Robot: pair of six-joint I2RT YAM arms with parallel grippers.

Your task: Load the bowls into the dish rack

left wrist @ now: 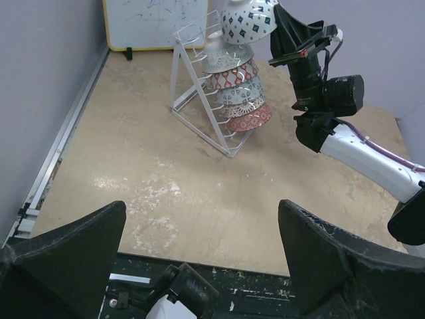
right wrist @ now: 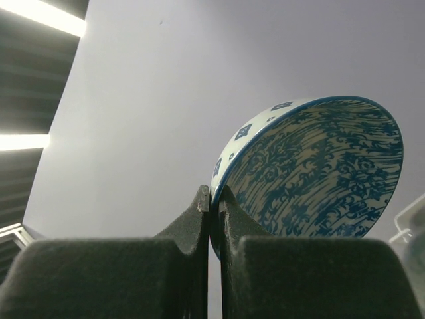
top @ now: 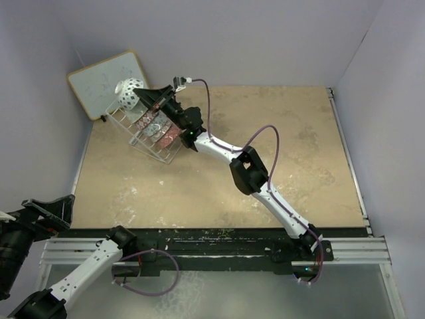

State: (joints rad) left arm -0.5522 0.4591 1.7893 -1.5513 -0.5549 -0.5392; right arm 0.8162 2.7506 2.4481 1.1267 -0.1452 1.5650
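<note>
My right gripper (top: 143, 95) (left wrist: 282, 30) (right wrist: 214, 193) is shut on the rim of a white bowl with a blue patterned inside (top: 128, 93) (left wrist: 249, 20) (right wrist: 319, 173). It holds the bowl tilted just above the top end of the white wire dish rack (top: 119, 123) (left wrist: 192, 100). Several bowls (top: 159, 129) (left wrist: 236, 93) stand in a row in the tilted rack, red and blue patterned ones among them. Far from the rack, my left gripper (top: 50, 207) (left wrist: 202, 206) hangs open and empty over the table's near left edge.
A wood-framed whiteboard (top: 106, 83) (left wrist: 156, 20) leans at the back left corner behind the rack. Grey walls close in the left, back and right sides. A black and metal rail (top: 219, 242) runs along the near edge.
</note>
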